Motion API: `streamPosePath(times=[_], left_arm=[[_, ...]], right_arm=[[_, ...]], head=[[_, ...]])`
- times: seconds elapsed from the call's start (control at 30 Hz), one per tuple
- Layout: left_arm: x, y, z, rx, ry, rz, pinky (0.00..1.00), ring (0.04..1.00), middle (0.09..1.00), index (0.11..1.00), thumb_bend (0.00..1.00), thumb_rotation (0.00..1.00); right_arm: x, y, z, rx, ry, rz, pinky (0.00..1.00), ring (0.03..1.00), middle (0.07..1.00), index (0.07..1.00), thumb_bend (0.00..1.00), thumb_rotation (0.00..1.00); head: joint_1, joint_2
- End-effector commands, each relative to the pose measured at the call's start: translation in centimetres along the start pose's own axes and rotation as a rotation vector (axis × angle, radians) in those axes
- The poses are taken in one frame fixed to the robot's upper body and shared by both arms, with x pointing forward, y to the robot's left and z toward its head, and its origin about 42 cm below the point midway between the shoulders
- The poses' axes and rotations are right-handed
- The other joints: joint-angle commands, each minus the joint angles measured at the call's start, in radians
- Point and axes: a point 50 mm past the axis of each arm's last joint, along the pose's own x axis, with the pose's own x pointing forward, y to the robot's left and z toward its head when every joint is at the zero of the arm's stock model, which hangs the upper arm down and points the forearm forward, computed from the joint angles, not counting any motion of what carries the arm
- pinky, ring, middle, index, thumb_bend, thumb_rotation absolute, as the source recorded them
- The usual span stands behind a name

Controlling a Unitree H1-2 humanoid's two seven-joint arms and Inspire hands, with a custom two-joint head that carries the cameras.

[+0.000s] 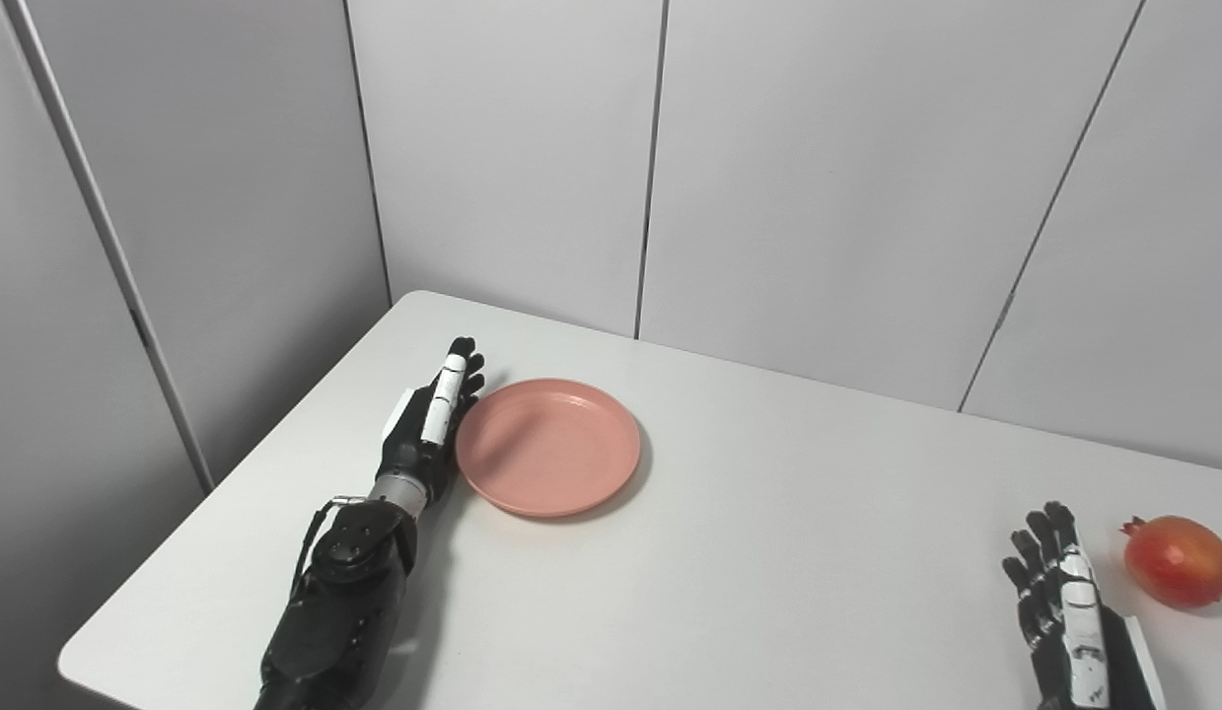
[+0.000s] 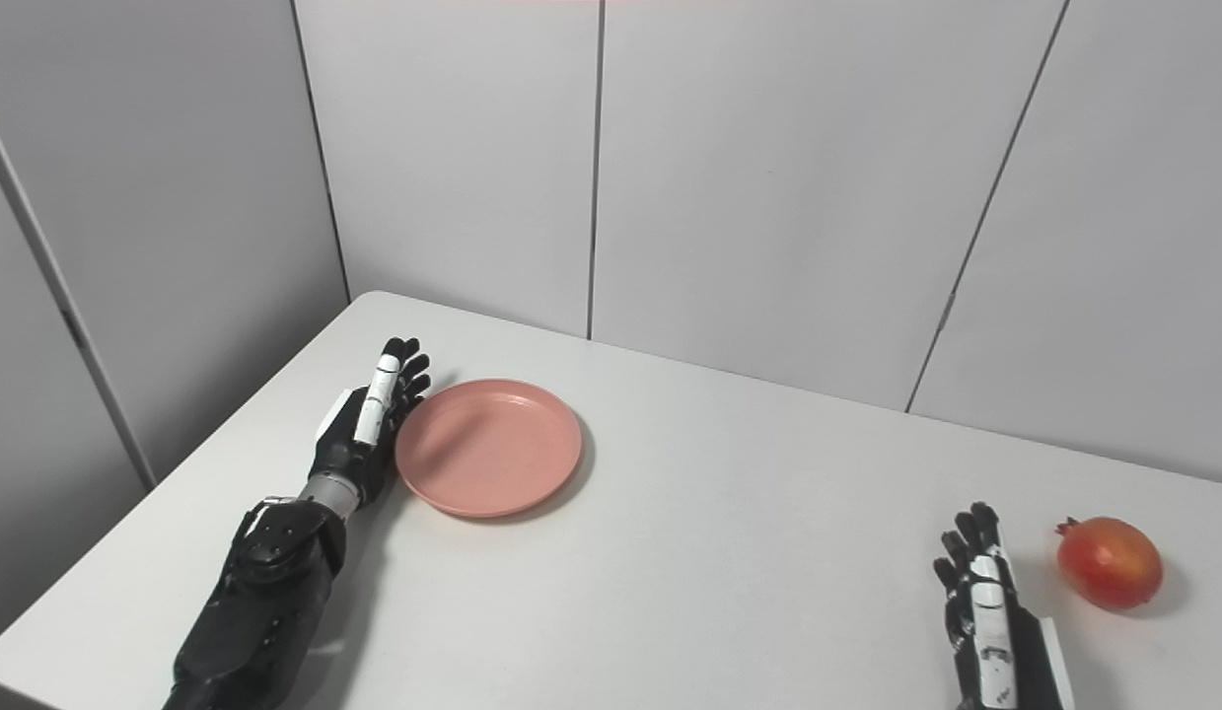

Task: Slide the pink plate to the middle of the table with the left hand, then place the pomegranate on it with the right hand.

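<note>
The pink plate [image 1: 548, 446] lies flat on the white table [image 1: 768, 552], left of the middle. My left hand [image 1: 431, 419] is open, edge-on, with its fingers straight against the plate's left rim. The pomegranate [image 1: 1179, 560], red and orange, rests at the table's right side; it also shows in the right eye view [image 2: 1110, 562]. My right hand [image 1: 1069, 611] is open on the table with its fingertips toward the back edge, just left of the pomegranate and apart from it.
Grey wall panels [image 1: 818, 177] stand close behind the table. The table's rounded left corner [image 1: 78, 666] and its left edge lie close to my left arm.
</note>
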Motion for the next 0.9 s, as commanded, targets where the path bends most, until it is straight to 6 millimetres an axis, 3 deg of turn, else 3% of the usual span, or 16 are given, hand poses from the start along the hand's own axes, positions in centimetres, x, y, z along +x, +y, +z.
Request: streamPosePath(times=[0.0,0.4,0.6,0.87], left_arm=[[0.7,-0.7,2.0,0.014,-0.049,-0.038,0.98,0.975,0.975,0.965,0.73,1.0],[-0.2,-2.0,3.0,0.064,-0.04,-0.114,0.99,0.982,0.978,0.97,0.71,1.0],[-0.4,-2.4,3.1,0.038,-0.03,-0.127,0.99,0.985,0.982,0.969,0.71,1.0],[-0.6,-3.4,3.2,-0.045,-0.001,-0.182,0.99,0.982,0.978,0.969,0.71,1.0]], right_arm=[[1.1,0.6,1.5,-0.005,-0.092,0.019,1.0,1.0,1.0,1.0,0.57,0.93],[1.1,2.0,2.0,-0.007,-0.097,0.032,1.0,1.0,1.0,1.0,0.61,0.9],[1.7,2.6,2.2,-0.006,-0.095,0.025,1.0,1.0,1.0,1.0,0.64,0.89],[1.7,3.4,2.7,-0.025,-0.101,0.022,1.0,1.0,1.0,1.0,0.62,0.89]], head=[[-0.004,0.004],[-0.057,0.041],[-0.095,0.055],[-0.16,0.063]])
